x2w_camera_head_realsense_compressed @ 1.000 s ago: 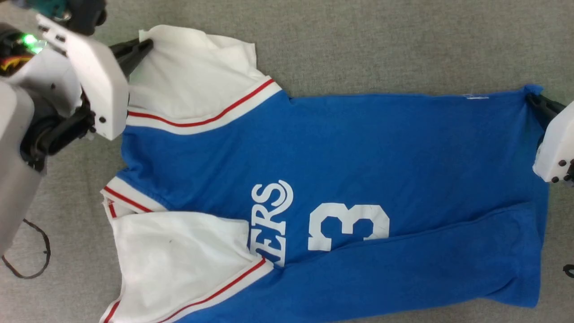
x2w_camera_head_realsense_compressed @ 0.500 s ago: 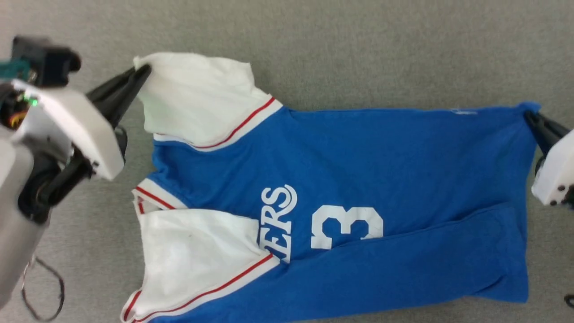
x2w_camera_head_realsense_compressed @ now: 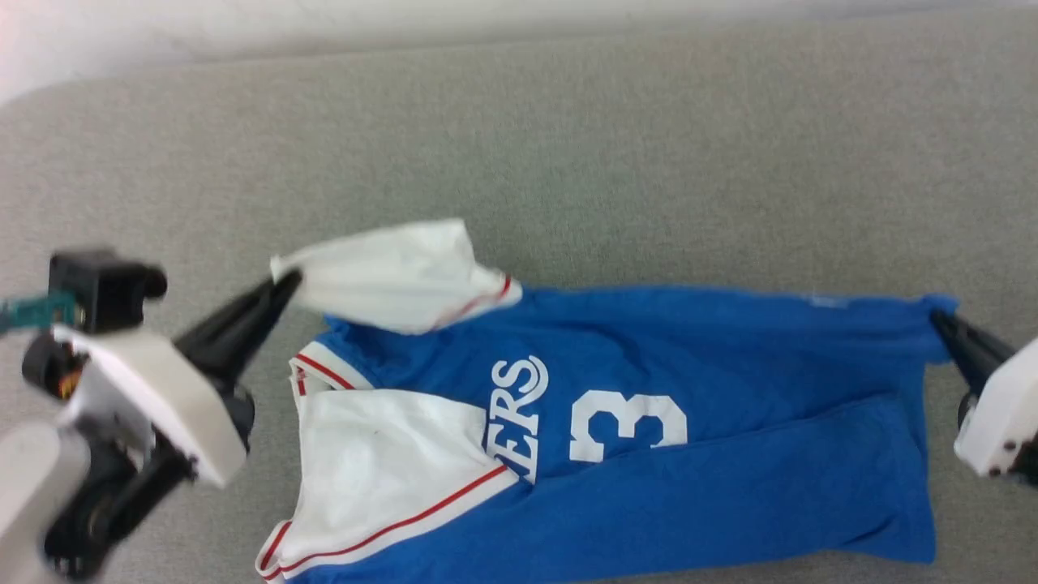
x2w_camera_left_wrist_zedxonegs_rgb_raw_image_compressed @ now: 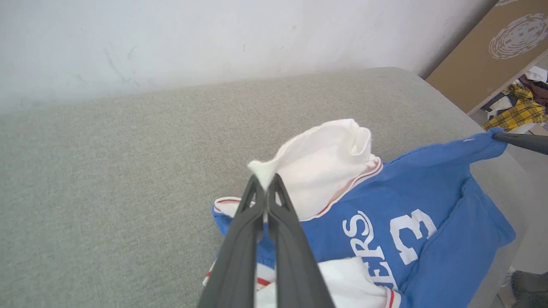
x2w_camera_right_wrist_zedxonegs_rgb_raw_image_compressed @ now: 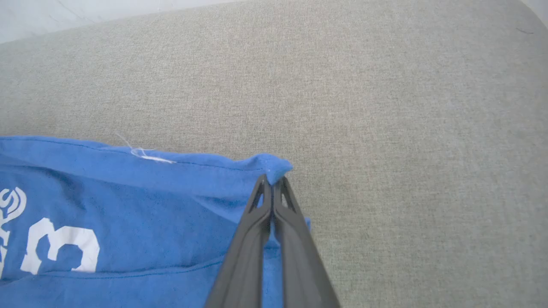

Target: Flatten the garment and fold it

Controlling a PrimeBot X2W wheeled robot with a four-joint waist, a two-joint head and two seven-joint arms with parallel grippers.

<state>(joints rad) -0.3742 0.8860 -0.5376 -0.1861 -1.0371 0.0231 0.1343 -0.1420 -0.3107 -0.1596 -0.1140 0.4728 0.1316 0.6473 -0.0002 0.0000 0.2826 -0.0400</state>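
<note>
Work area: a grey cloth-covered surface (x2w_camera_head_realsense_compressed: 649,162) runs across the whole field, with a pale wall (x2w_camera_left_wrist_zedxonegs_rgb_raw_image_compressed: 171,34) behind its far edge. In the left wrist view a brown board (x2w_camera_left_wrist_zedxonegs_rgb_raw_image_compressed: 483,47) leans beyond the surface's corner, with a heap of clothes (x2w_camera_left_wrist_zedxonegs_rgb_raw_image_compressed: 524,105) beside it.

Shirt (x2w_camera_head_realsense_compressed: 730,357): blue, lying front up on the middle of the surface, with the collar end toward the robot's left and the hem toward its right. Its far edge is drawn out between the two claws. The near part is folded over onto the front, with a long fold along the lower body.

Sleeves: the far white sleeve (x2w_camera_head_realsense_compressed: 397,276) is raised off the surface. The near white sleeve (x2w_camera_head_realsense_compressed: 381,462), trimmed with a red stripe, lies flat.

Left claw (x2w_camera_head_realsense_compressed: 284,284): fingers together, clamped on the tip of the far sleeve.

Right claw (x2w_camera_head_realsense_compressed: 941,320): fingers together, pinching the far hem corner of the shirt.

Markings: white "ERS" lettering (x2w_camera_head_realsense_compressed: 515,414) and a number 3 (x2w_camera_head_realsense_compressed: 628,426) on the chest.

Minor: a loose white thread (x2w_camera_right_wrist_zedxonegs_rgb_raw_image_compressed: 145,155) lies along the far side edge near the hem.
</note>
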